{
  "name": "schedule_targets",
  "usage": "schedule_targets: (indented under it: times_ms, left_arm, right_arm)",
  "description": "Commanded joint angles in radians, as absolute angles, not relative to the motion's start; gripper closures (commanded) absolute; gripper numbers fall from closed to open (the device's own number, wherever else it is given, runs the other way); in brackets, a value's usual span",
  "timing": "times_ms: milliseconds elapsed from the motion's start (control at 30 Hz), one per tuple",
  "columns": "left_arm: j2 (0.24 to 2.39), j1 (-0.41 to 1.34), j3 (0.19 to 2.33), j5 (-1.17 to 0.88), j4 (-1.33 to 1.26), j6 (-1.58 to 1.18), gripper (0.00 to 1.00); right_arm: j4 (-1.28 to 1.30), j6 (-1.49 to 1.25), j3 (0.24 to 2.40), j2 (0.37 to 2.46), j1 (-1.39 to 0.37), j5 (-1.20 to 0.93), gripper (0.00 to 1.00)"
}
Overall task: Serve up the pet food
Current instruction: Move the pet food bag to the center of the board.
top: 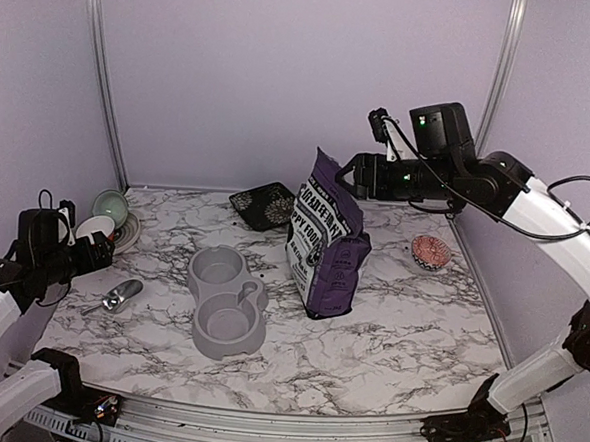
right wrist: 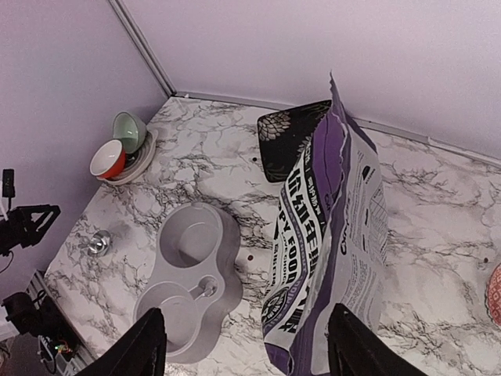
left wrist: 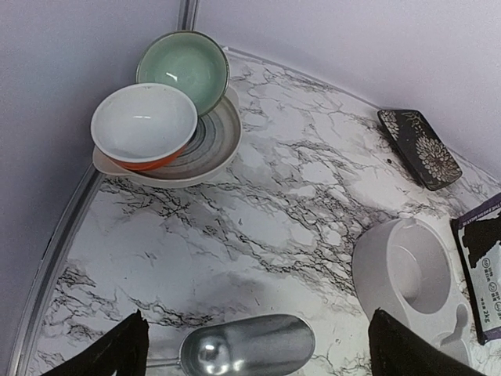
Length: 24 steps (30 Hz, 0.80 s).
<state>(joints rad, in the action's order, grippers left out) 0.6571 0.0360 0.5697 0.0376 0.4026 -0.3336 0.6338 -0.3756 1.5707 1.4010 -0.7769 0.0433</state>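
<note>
Marble table (top: 398,338) runs from a metal rail (top: 293,421) at the near edge to purple walls at the back and sides. Its widest bare stretch is the near right quarter, in front of and to the right of the bag.

Near the left edge, the left gripper (left wrist: 257,319) hangs with its fingers spread wide, gripping nothing. The shiny metal scoop (left wrist: 250,345) lies flat on the marble just below it, between the fingers in the wrist view.

The grey double bowl (top: 210,294) sits left of centre, one cup nearer and one farther, and both show bare grey floors. A few dark specks (right wrist: 249,254) lie on the marble beside it, too small to name.

Just right of the bowl and apart from it, the purple-and-white bag (top: 328,253) stands upright with a torn top. The pet food cannot be seen, because the bag's inside is hidden from every camera. The bag is well apart from the scoop, with the bowl between them.

The right gripper (right wrist: 249,312) hangs at the bag's top, on its right side, fingers apart and clamping nothing. Whether it touches the top edge I cannot tell.

Farther right, a small pink bowl (top: 430,253) sits near the wall, its contents unclear. A dark flowered tray (top: 263,204) lies by the back wall. In the far left corner a striped plate (left wrist: 211,145) carries an orange-and-white bowl (left wrist: 145,125) and a green bowl (left wrist: 184,66), both tilted with bare insides.
</note>
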Motion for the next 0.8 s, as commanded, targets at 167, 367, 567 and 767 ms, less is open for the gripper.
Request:
schedule_targets:
  times_ms: [167,367,567,767]
  left_arm:
    - [0.642,0.037,0.589,0.041,0.432,-0.335,0.01]
    - [0.644,0.038,0.589,0.036,0.431,-0.337,0.01]
    - [0.677,0.038,0.593,0.035,0.431,-0.345,0.01]
    - [0.671,0.038,0.607,0.087,0.435,-0.332,0.01]
  right_arm:
    - [0.818,-0.457,1.661,1.497,-0.784,0.121,0.4]
    - [0.856,-0.456,1.656,1.54,-0.786,0.106,0.58]
    - [0.869,-0.454,1.649,1.54,-0.785,0.144,0.87]
    - [0.823,-0.433,1.613,1.499,-0.789,0.078,1.0]
